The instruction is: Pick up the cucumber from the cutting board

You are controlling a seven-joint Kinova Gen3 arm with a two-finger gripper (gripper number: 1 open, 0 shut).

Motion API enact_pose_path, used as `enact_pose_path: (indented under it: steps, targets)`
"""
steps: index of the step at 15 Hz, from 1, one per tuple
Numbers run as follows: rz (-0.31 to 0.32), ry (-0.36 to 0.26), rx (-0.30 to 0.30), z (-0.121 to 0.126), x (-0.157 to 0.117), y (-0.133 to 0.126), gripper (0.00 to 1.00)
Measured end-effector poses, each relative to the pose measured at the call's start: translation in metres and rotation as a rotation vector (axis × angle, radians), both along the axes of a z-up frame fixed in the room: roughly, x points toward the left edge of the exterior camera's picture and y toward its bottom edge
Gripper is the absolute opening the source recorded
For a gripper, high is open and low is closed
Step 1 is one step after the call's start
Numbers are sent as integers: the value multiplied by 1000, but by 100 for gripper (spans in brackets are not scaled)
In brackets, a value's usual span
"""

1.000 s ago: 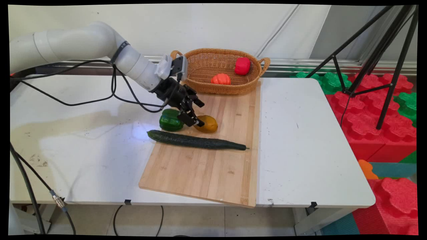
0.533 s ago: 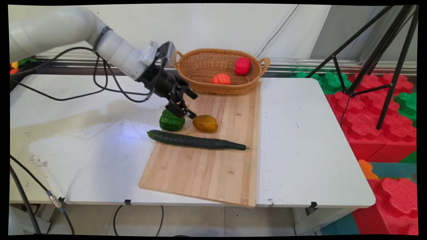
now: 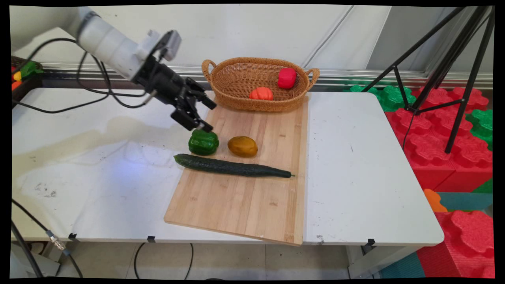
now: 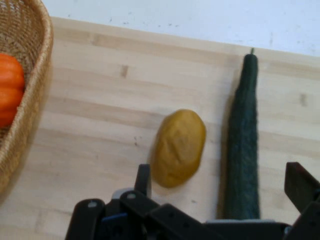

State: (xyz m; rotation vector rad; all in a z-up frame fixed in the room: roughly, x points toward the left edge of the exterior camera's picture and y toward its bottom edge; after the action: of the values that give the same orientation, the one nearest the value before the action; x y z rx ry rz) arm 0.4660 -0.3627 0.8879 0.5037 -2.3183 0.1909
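Gripper (image 3: 205, 116): one, black, two-fingered, on the white arm entering from the upper left. Jaws spread wide, nothing between them. It hangs above the far left corner of the cutting board (image 3: 252, 197), just over and clear of the green pepper (image 3: 203, 142), the item nearest to it. In the hand view both fingers (image 4: 143, 179) rise from the bottom edge with the potato and cucumber seen in the gap beyond them.

Cutting board: one, pale wood, lying lengthwise on the white table (image 3: 363, 157).

Green pepper: one, at the board's left edge.

Potato (image 3: 242, 146): one, yellow-brown, just right of the pepper, apart from it.

Cucumber (image 3: 232, 167): one, dark green, lying crosswise just in front of the pepper and potato, its left end overhanging the board's edge.

Wicker basket (image 3: 236, 79): one, with two handles, at the board's far end. Contents: one orange pumpkin (image 3: 261, 94) and one red pepper (image 3: 287, 77).

Black cables (image 3: 106, 94): several, hanging from the arm over the table's left side.

Tripod (image 3: 442, 67): one, black, standing off the table's right on red and green foam blocks (image 3: 434, 134).
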Motion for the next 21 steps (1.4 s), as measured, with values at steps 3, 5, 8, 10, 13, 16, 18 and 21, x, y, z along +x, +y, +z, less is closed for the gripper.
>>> enact_pose_path:
  steps: [3, 5, 8, 10, 13, 16, 18, 21]
  targets:
    - [9, 12, 23, 12, 17, 13, 100]
    - [14, 17, 38, 18, 26, 22, 100]
    - [18, 23, 64, 27, 40, 35, 100]
    - [20, 27, 83, 32, 48, 44, 100]
    - [24, 33, 101, 38, 56, 53, 100]
    - [31, 21, 107, 37, 60, 57, 100]
    - [25, -5, 109, 31, 62, 60, 100]
    - [0, -61, 113, 12, 62, 64, 100]
